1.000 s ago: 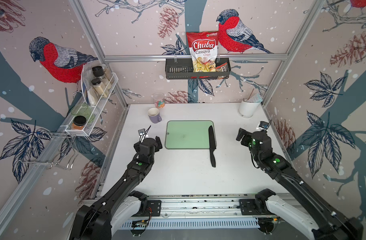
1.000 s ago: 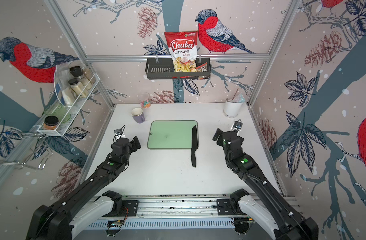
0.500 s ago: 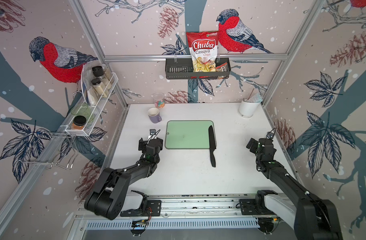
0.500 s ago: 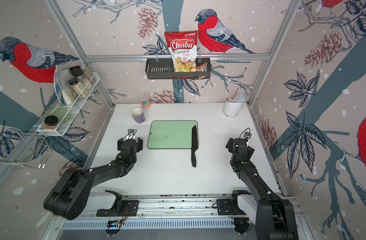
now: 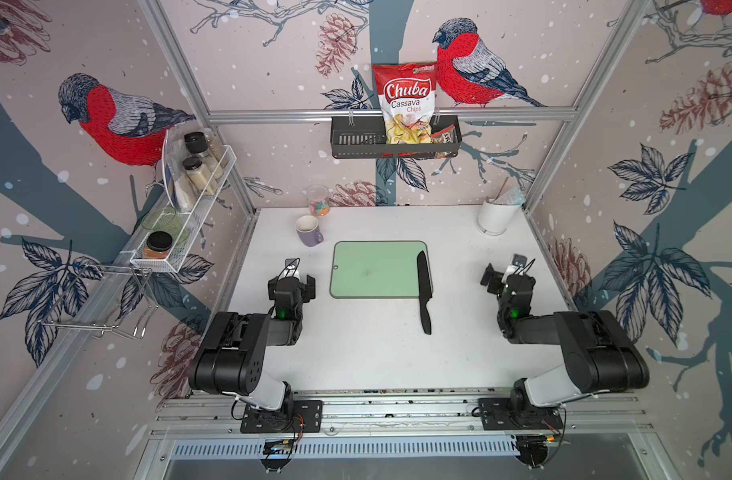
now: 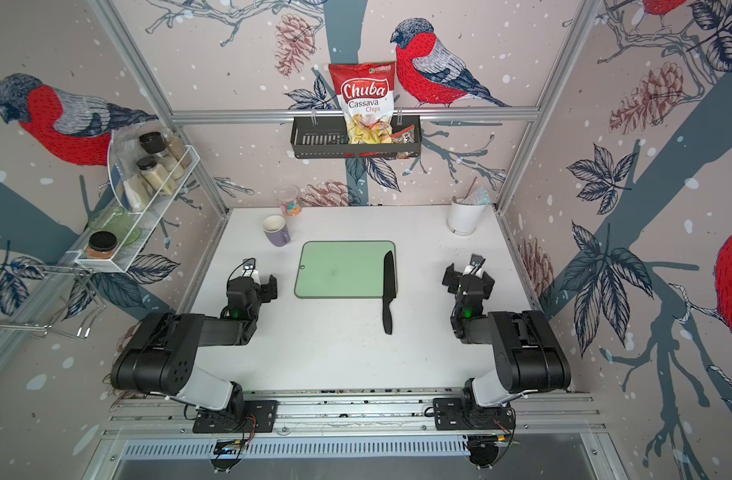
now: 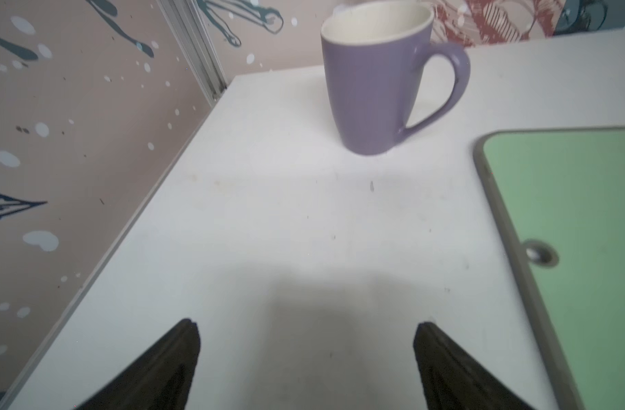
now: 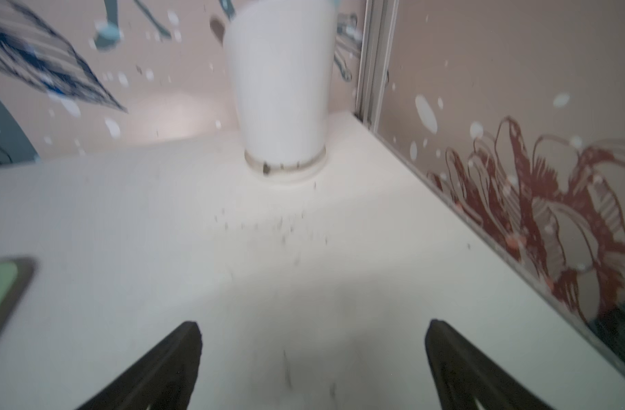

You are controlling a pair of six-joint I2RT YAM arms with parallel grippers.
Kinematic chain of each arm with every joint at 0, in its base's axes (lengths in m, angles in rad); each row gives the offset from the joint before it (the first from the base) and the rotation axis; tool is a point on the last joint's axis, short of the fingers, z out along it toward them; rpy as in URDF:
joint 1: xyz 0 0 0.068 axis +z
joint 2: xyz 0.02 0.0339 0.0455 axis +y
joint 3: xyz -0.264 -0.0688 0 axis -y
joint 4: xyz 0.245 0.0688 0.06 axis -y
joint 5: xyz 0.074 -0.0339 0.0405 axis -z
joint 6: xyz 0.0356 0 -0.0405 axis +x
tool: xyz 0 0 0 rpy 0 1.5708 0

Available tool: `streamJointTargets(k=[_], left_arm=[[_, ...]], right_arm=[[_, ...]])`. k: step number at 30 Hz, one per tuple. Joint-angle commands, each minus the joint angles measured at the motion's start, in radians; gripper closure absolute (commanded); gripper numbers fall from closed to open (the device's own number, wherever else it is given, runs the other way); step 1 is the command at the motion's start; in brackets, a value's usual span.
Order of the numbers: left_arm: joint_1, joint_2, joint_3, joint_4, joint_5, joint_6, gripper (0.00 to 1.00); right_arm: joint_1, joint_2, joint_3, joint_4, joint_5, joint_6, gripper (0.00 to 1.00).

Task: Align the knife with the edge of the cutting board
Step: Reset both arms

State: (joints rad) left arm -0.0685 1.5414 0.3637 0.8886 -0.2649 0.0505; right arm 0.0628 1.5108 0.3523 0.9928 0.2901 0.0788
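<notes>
Nearest the bottom of the frame in both top views, the two arms sit folded low over the white table [image 5: 376, 357]. The left tool [image 5: 291, 283] is at centre left and the right tool [image 5: 509, 279] at centre right. Each wrist view shows two dark fingers spread wide over bare table with nothing between them, so both the left tool [image 7: 305, 326] and the right tool [image 8: 312, 324] are agape and empty.

Between them, a little right of centre, lies the black knife [image 5: 424, 291]. Its handle sticks out over the near long edge of the cutting board [image 5: 376, 270] onto the table. Its blade rests on the green surface with the tip pointing toward the back wall. The long axis runs near to far, close beside the board's right-hand short edge and roughly parallel to it. In my judgement it already looks lined up.

The knife lies toward the frame's left from the right tool, which is the nearer of the two. The left tool has the whole board between it and the blade.

Farther back stand a purple mug [image 5: 309, 232] at the board's far left corner and a white pot [image 5: 497, 218] at upper right.
</notes>
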Motion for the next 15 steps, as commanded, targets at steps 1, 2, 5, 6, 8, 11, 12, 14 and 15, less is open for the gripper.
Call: streamJointTargets(k=[1,2,5,6,8,11,12,14,15], left_arm=[[0.005,-0.004,0.038,-0.033,0.019,-0.029,0.04],[0.005,-0.007,0.036,-0.040,0.018,-0.030,0.04],[0.004,0.006,0.024,0.014,0.017,-0.023,0.04],[0.004,0.001,0.029,-0.010,0.018,-0.024,0.04],[0.004,0.012,0.022,0.021,0.019,-0.022,0.04],[0.003,0.009,0.024,0.012,0.020,-0.023,0.04],[0.004,0.010,0.023,0.019,0.020,-0.023,0.04],[0.004,0.007,0.025,0.010,0.020,-0.023,0.04],[0.004,0.009,0.024,0.016,0.020,-0.023,0.04]], right_arm=[[-0.004,-0.003,0.016,-0.116,-0.065,0.002,0.00],[-0.001,-0.005,0.005,-0.099,-0.057,0.002,0.00],[-0.003,-0.002,0.013,-0.108,-0.065,0.001,0.00],[-0.007,-0.004,0.014,-0.112,-0.075,0.004,0.00],[-0.009,-0.005,0.015,-0.117,-0.077,0.004,0.00],[-0.009,-0.005,0.014,-0.116,-0.076,0.004,0.00],[-0.009,-0.004,0.015,-0.117,-0.076,0.003,0.00],[-0.009,-0.004,0.015,-0.116,-0.076,0.004,0.00],[-0.009,-0.004,0.016,-0.116,-0.077,0.004,0.00]])
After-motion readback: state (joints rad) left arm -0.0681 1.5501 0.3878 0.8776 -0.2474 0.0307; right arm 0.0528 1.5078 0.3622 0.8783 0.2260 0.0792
